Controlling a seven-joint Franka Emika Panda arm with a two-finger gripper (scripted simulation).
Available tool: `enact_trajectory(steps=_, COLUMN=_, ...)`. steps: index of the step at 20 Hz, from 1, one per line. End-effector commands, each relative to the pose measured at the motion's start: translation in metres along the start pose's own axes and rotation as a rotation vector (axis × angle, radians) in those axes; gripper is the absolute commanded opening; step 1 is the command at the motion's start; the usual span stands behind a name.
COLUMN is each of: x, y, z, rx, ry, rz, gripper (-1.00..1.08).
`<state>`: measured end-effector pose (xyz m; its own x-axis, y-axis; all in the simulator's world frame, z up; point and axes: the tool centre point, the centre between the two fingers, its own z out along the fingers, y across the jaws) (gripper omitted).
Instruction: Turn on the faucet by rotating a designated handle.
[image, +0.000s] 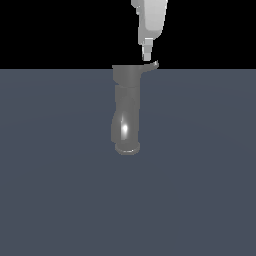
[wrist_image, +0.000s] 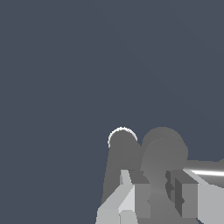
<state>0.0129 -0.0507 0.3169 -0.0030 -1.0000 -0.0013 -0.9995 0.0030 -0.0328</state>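
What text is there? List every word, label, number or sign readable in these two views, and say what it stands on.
None: no text, label, number or sign shows in either view.
The faucet is plain glossy grey metal with only a bright highlight.
The handle is bare grey.
The gripper is unmarked white.
The floor is uniform blue-grey.

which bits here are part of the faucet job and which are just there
Part of the job: faucet, its handle, pincer hanging just above the handle.

Just there: only the plain grey floor; nothing loose is visible.
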Motion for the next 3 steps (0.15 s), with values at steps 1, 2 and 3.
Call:
enact_trajectory(steps=1, x=0.0283, y=0.0002, z=0.0198, rx=-0.034, ry=0.002, rz=0.042, gripper=-1.00)
enact_trajectory(steps=2, x=0.0312, y=-0.0025, z=0.0198, rx=-0.033, ry=0.002, rz=0.046, gripper=-1.00)
enact_trajectory(steps=3, x=0.0312, y=-0.0025, z=0.0198, rx=-0.033, ry=0.002, rz=0.046, gripper=-1.00)
